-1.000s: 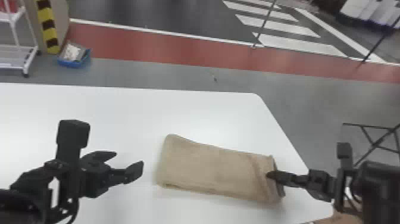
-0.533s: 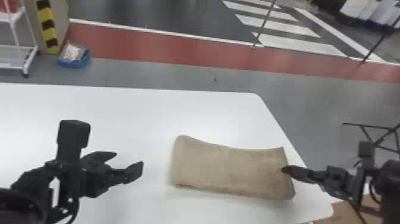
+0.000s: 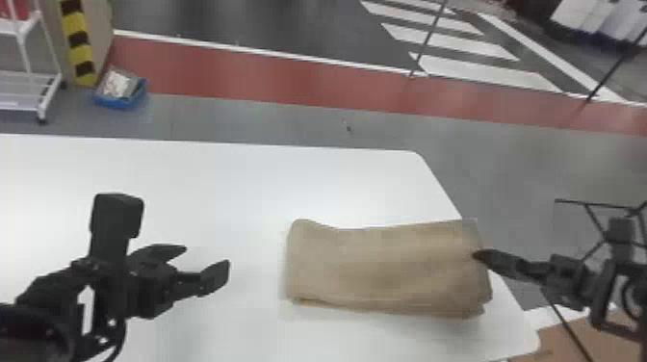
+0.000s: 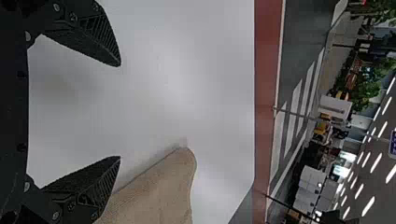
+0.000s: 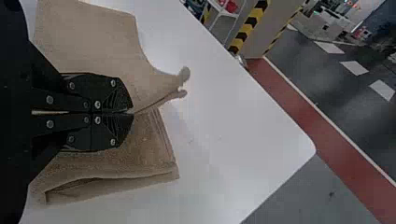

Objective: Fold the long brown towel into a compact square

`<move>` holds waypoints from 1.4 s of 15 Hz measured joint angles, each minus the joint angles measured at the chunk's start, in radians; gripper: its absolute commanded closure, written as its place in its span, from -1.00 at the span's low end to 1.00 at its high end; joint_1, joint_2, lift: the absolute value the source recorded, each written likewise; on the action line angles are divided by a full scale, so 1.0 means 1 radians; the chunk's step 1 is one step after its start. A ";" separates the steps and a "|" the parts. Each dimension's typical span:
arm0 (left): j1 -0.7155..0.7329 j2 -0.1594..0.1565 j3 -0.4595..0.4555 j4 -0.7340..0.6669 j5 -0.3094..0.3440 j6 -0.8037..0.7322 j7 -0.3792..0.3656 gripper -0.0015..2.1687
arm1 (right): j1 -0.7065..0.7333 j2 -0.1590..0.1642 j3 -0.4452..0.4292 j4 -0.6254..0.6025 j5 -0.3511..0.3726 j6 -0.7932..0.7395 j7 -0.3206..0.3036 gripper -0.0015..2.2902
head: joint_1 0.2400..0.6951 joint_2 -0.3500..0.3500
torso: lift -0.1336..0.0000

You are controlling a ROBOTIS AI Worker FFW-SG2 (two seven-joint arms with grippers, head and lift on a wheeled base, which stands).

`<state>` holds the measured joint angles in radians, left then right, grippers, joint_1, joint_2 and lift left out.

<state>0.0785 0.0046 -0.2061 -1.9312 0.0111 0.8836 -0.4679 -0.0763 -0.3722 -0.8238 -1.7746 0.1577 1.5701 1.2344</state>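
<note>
Towel looks brown and loosely layered, right tool pinching its end, left tool spread.

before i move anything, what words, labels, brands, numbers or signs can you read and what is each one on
None can be read on the towel, table, left claw or right claw.
Blue sign: pale marks, too small to read.
White board: too small to read.
</note>
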 measured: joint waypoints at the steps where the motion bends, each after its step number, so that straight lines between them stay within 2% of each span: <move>1: -0.001 0.000 0.000 0.002 0.003 0.000 0.000 -0.82 | 0.009 -0.012 -0.011 0.023 -0.005 0.000 -0.002 0.25 | 1.00 -1.00 | -0.86; 6: -0.001 0.000 -0.009 0.010 -0.003 -0.001 0.000 -0.82 | 0.002 -0.018 0.023 0.157 0.047 0.000 -0.036 0.25 | 1.00 -1.00 | -0.86; 10: -0.002 0.000 -0.010 0.009 -0.005 0.000 0.000 -0.82 | -0.020 -0.027 0.015 0.160 0.033 0.000 -0.035 0.25 | 1.00 -1.00 | -0.86; 12: -0.004 0.000 -0.010 0.009 -0.007 0.001 0.000 -0.82 | -0.048 -0.046 0.003 0.127 0.020 0.000 -0.031 0.25 | 1.00 -1.00 | -0.86; 14: -0.005 0.000 -0.009 0.009 -0.007 0.001 0.000 -0.82 | -0.074 -0.082 -0.007 0.141 0.020 0.000 -0.033 0.25 | 1.00 -1.00 | -0.86; 15: -0.005 0.000 -0.009 0.010 -0.007 0.001 0.000 -0.82 | -0.074 -0.089 -0.003 0.153 0.027 0.000 -0.033 0.25 | 1.00 -1.00 | -0.86; 18: -0.006 0.000 -0.010 0.013 -0.007 -0.001 0.000 -0.82 | -0.061 -0.083 0.017 0.202 0.048 0.000 -0.060 0.20 | 1.00 -1.00 | -0.86; 19: -0.006 0.000 -0.010 0.013 -0.008 -0.001 0.000 -0.82 | -0.064 -0.083 0.020 0.223 0.052 0.000 -0.070 -0.23 | 1.00 -1.00 | -0.86; 20: -0.006 0.000 -0.009 0.015 -0.008 -0.001 0.000 -0.82 | -0.070 -0.085 0.022 0.241 0.054 0.000 -0.086 -0.91 | 1.00 -1.00 | -0.86; 21: -0.005 0.000 -0.009 0.016 -0.008 -0.001 0.000 -0.82 | -0.074 -0.086 0.020 0.249 0.055 0.000 -0.098 -1.00 | 1.00 -1.00 | -0.86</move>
<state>0.0733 0.0046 -0.2152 -1.9150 0.0034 0.8829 -0.4677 -0.1506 -0.4580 -0.8037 -1.5256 0.2127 1.5701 1.1364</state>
